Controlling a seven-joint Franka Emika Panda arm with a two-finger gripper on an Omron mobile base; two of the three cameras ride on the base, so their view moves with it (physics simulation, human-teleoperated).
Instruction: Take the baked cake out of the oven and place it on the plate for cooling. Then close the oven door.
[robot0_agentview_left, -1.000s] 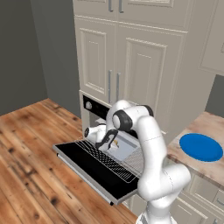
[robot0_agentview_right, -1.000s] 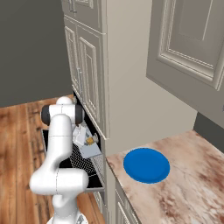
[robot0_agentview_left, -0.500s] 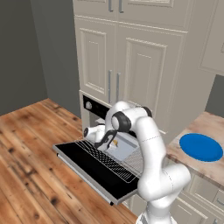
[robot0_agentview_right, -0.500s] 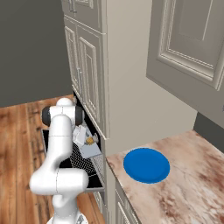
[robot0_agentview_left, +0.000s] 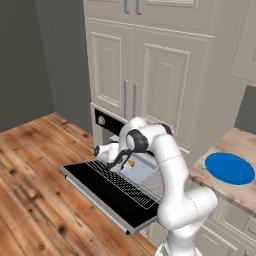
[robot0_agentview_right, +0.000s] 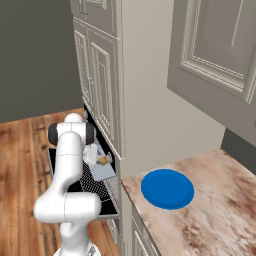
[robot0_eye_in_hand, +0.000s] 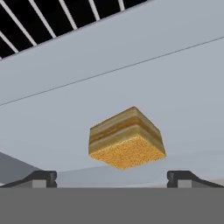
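Note:
The baked cake (robot0_eye_in_hand: 127, 139), a small tan layered cube, sits on the grey baking tray (robot0_eye_in_hand: 175, 87) in the hand view. It lies just ahead of my open gripper (robot0_eye_in_hand: 111, 177), between the lines of its two fingertips (robot0_eye_in_hand: 41, 178), and is not gripped. From the left base view, my gripper (robot0_agentview_left: 121, 161) is down at the oven's (robot0_agentview_left: 107, 120) mouth beside the cake (robot0_agentview_left: 131, 162). The oven door (robot0_agentview_left: 97, 187) lies folded down flat. The round blue plate (robot0_agentview_left: 229, 167) rests bare on the counter to the right, and shows as the plate (robot0_agentview_right: 167, 188) from the other side.
A wire rack (robot0_agentview_left: 131, 186) is pulled out over the open door with the grey tray (robot0_agentview_left: 146, 171) on it. Cream cabinets (robot0_agentview_left: 150, 75) rise above the oven. The marble counter (robot0_agentview_right: 210, 220) holds the plate. Wooden floor (robot0_agentview_left: 35, 170) lies to the left.

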